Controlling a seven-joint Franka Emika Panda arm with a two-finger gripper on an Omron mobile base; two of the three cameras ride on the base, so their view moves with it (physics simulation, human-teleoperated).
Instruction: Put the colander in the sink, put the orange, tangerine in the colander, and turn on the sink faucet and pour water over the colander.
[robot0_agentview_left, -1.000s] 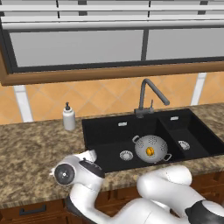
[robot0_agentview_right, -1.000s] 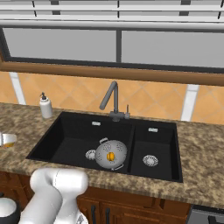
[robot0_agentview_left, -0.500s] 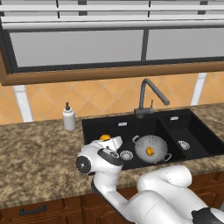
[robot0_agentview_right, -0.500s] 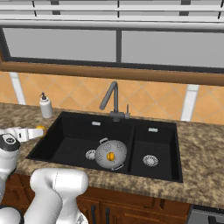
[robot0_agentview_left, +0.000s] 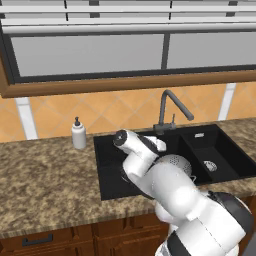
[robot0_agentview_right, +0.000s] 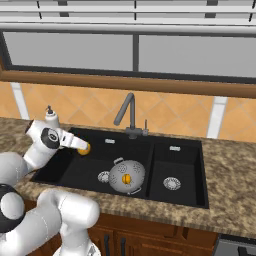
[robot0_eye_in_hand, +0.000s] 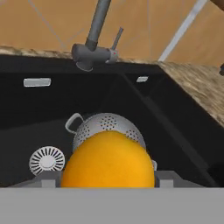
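Pincer (robot0_agentview_right: 85, 148) out over the left basin of the sink (robot0_agentview_right: 185, 200), and it has a round orange fruit (robot0_eye_in_hand: 108, 162) clamped between its fingers, jaws set wide around it! From the right base view the fruit (robot0_agentview_right: 84, 148) sits right at the tip of the white arm, near the basin's back left corner. Whether this one is the orange or the tangerine, I can't tell. In the hand view the fruit bulges up so large that it covers the near rim of the colander (robot0_eye_in_hand: 107, 127) behind it.

That colander (robot0_agentview_right: 127, 176) rests on the floor of the left basin, toward the divider, just beside the round steel drain (robot0_agentview_right: 104, 176). Inside it, a second small orange fruit (robot0_agentview_right: 126, 178) shows. Its loop handle (robot0_eye_in_hand: 73, 122) pokes out clearly in the hand view.

Faucet (robot0_agentview_right: 128, 113) stands at the sink's back edge, spout angled out to the left; in the hand view its top is cut off. Soap bottle (robot0_agentview_left: 78, 134) sits on the counter (robot0_agentview_left: 45, 175) by the sink's back left corner.

From the left base view the arm's white bulk hides most of the colander (robot0_agentview_left: 176, 161) and the pincer itself.
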